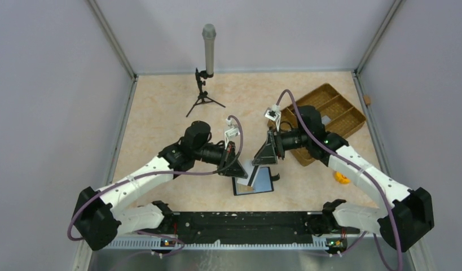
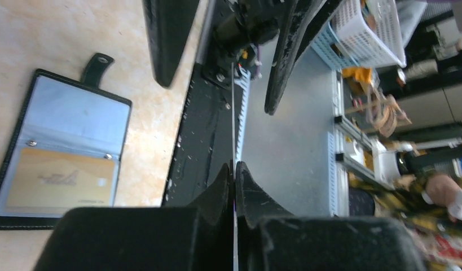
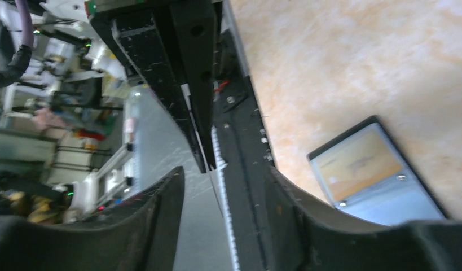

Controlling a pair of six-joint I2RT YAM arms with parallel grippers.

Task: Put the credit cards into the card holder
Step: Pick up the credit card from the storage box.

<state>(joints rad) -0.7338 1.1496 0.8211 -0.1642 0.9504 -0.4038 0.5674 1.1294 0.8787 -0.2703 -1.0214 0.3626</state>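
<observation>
Up front: a black rail (image 1: 245,223) runs along the near table edge, with both arm bases on it.
Wallet: it lies open flat on the table (image 1: 161,124), just beyond the rail and between the two arms (image 1: 262,180). The lining faces up, pale blue on one half with a gold card in a clear pocket on the other. The left wrist view shows the lining clearly (image 2: 65,147), and the right wrist view shows a corner of it (image 3: 375,172).
Clasp tab: short and black, it sticks out from the wallet's blue end and lies flat on the table (image 2: 99,65).
Card: one pale card is held in the air just above the wallet's left part, not in it (image 1: 248,167). The left wrist camera sees it edge-on, as a thin pale line (image 2: 234,113).
Left gripper: its jaws are pressed together, pinching the card by one end (image 1: 242,168) (image 2: 234,165).
Right gripper: it faces the left one from the other side of the card (image 1: 258,162) (image 3: 224,175). Its jaws are spread, with one finger (image 2: 163,39) on each side of the card's free end and clear of it.
Orange thing: small, it lies on the table beside the right forearm (image 1: 342,178).
Tray: brown, woven and divided, it stands far right behind the right arm (image 1: 316,101). A small grey item sits in one compartment, too small to name (image 1: 325,119).
Microphone: upright on a black tripod at the far edge, well apart from the rest (image 1: 209,51).
</observation>
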